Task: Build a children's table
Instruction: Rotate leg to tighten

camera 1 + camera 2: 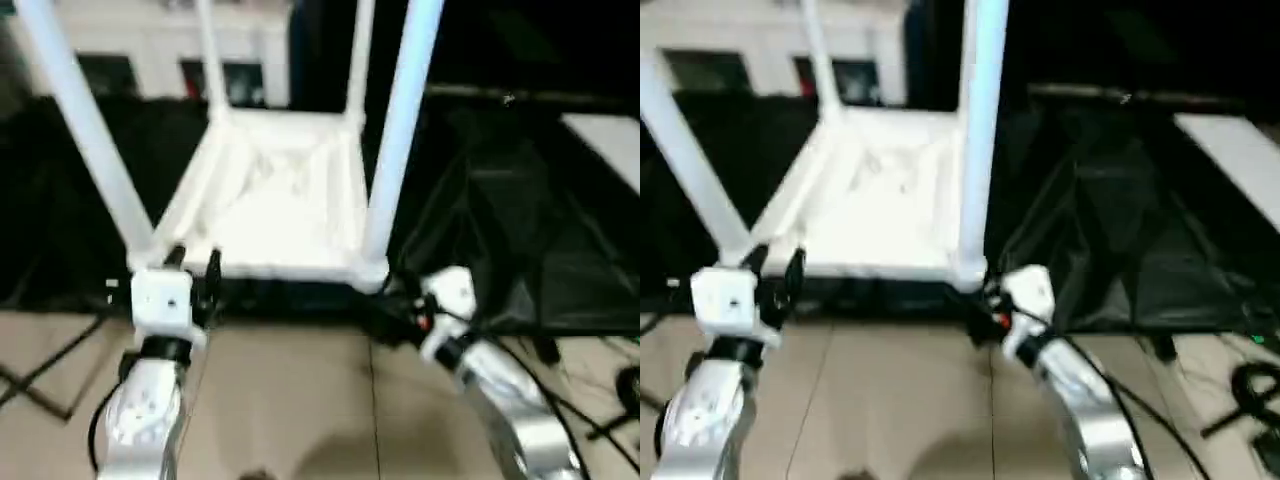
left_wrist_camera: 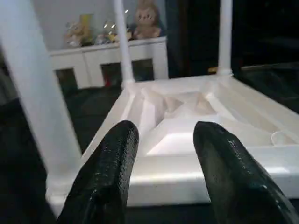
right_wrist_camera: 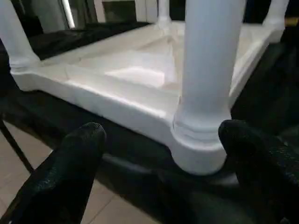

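The table top (image 1: 285,215) lies inverted on a surface draped in black cloth (image 1: 480,230), directly ahead of the robot, ribbed underside facing up; its long axis appears to run away from the robot toward the white cabinet (image 2: 110,63) at the back, on which soft toys (image 2: 145,21) sit. All four legs are seated in the corner sockets and point upward: the near left leg (image 1: 85,130) leans outward to the left, the near right leg (image 1: 400,130) stands close to upright with a slight lean, and the two far legs (image 1: 212,60) rise at the rear corners. In my judgement the fitting of legs is complete or very nearly so, and the step in hand is checking or seating the near corners ahead of turning the table over. The next move would call for a firm, matched hold at both near corners and enough clearance for the legs to swing. The left gripper (image 1: 192,270) hovers just before the near left corner, fingers (image 2: 110,172) spread and empty. The right gripper (image 3: 159,154) sits at the near right corner socket (image 3: 198,144), fingers parted to either side of it, gripping nothing.
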`<state>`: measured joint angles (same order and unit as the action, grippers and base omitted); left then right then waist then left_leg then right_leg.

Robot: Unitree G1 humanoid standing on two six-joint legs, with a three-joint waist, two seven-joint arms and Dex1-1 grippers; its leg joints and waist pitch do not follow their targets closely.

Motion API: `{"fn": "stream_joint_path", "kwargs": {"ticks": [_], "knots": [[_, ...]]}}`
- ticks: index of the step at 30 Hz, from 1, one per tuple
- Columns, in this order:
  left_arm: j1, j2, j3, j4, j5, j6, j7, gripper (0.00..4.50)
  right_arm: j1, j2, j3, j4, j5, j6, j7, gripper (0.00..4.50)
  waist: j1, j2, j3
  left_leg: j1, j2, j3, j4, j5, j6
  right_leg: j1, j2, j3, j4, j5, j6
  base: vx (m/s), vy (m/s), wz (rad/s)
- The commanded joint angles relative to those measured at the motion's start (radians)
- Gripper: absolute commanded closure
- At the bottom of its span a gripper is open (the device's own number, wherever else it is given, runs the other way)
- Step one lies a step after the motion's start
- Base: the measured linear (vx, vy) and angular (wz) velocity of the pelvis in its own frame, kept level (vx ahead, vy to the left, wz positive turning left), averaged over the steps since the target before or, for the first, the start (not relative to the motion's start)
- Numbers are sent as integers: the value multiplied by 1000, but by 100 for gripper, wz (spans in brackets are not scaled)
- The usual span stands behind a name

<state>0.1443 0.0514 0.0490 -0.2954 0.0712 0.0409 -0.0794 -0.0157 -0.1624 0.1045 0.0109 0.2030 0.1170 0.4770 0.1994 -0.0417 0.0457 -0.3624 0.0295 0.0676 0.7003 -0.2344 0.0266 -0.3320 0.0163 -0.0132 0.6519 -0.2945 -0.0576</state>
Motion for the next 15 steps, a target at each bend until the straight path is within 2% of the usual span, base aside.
{"fn": "stream_joint_path", "kwargs": {"ticks": [1, 2, 3, 4, 5, 6, 7, 8, 9, 10, 11, 12, 13, 14, 15], "knots": [[-13, 4, 15, 17, 4, 20, 15, 216, 7, 0, -2, -14, 11, -11, 0, 19, 11, -16, -27, -46, 55, -28, -11, -58, 8, 72, -223, 159, -156, 152, 220, -40, -75, 1], [-20, 1, 17, 21, -4, 26, 14, 216, 6, -2, -3, -10, 9, -14, 1, 19, 8, -14, -29, -31, 55, -21, -43, -18, 2, 75, -180, 122, -157, 207, 155, 0, 0, 0], [-30, -1, 18, 26, -8, 29, 13, 216, 3, -4, -5, -4, 7, -15, 0, 19, 6, 4, -31, -21, 72, -16, -95, 35, 23, 75, -131, 90, -159, 188, 132, 0, 0, 0], [-40, 4, 17, 32, -8, 30, 8, 216, -1, -4, -8, 2, 6, -14, 0, 19, 1, 18, -35, 0, 106, -21, -128, 39, 39, 63, -121, 70, -160, 145, 122, 0, 0, 0], [-45, 8, 14, 35, -6, 29, 3, 216, -4, -4, -10, 6, 6, -14, 1, 19, -8, 64, -52, 36, 225, -58, -187, 2, 96, 35, -112, 27, -124, 77, 105, -31, 103, 8], [-60, 25, 6, 44, 1, 27, -6, 216, -13, -5, -12, 17, -1, -21, 1, 19, -43, 70, -60, 60, 353, -117, -215, -13, 183, -9, -139, 20, -32, 65, 26, -33, 128, 7], [-60, 25, 6, 44, 1, 27, -6, 216, -13, -5, -12, 17, -1, -21, 1, 19, -52, 69, -57, 50, 342, -113, -214, -10, 212, -14, -151, 23, -23, 68, -6, -33, 128, 7], [-76, 37, 9, 62, 7, 35, -5, 216, -24, -3, -11, 28, -7, -27, -2, 19, -62, 66, -52, 38, 277, -71, -191, -44, 213, -20, -152, 21, -43, 105, -60, -36, 106, 6], [-84, 43, 13, 73, 7, 31, -5, 216, -29, -2, -11, 31, -10, -33, -5, 19, -65, 48, -52, -2, 209, -24, -169, -39, 185, 10, -192, 40, -78, 183, -103, -61, 89, 3], [-91, 46, 19, 84, 5, 31, -3, 216, -34, 2, -15, 34, -8, -31, -10, 19, -56, 45, -51, -17, 193, -5, -161, -36, 164, 23, -219, 53, -90, 197, -112, -61, 89, 3], [-97, 47, 24, 91, -3, 23, -5, 216, -37, 4, -17, 35, -7, -29, -13, 19, -40, 34, -44, -19, 186, 11, -134, -76, 131, 23, -262, 81, -127, 117, -122, -87, 62, 4], [-100, 49, 28, 93, -1, 26, -2, 216, -40, 5, -17, 37, -8, -31, -14, 19, -31, 24, -36, -29, 188, 11, -100, -91, 99, 35, -312, 111, -161, -60, -130, -76, 79, 5], [-101, 49, 28, 93, 0, 27, -1, 216, -41, 5, -17, 37, -8, -31, -14, 19, -25, 27, -36, -36, 192, 7, -82, -85, 83, 41, -333, 126, -174, -146, -138, -76, 79, 5], [-104, 48, 33, 93, -7, 29, 0, 216, -45, 5, -16, 41, -9, -34, -14, 19, -19, 33, -33, -55, 193, -5, -51, -84, 66, 46, -355, 148, -193, -278, -151, -60, 120, -5], [-104, 45, 34, 92, -15, 29, -1, 216, -48, 6, -15, 44, -10, -35, -14, 19, -14, 35, -32, -60, 193, -14, -41, -85, 56, 43, -348, 149, -200, -356, -161, -53, 176, -4]]}}
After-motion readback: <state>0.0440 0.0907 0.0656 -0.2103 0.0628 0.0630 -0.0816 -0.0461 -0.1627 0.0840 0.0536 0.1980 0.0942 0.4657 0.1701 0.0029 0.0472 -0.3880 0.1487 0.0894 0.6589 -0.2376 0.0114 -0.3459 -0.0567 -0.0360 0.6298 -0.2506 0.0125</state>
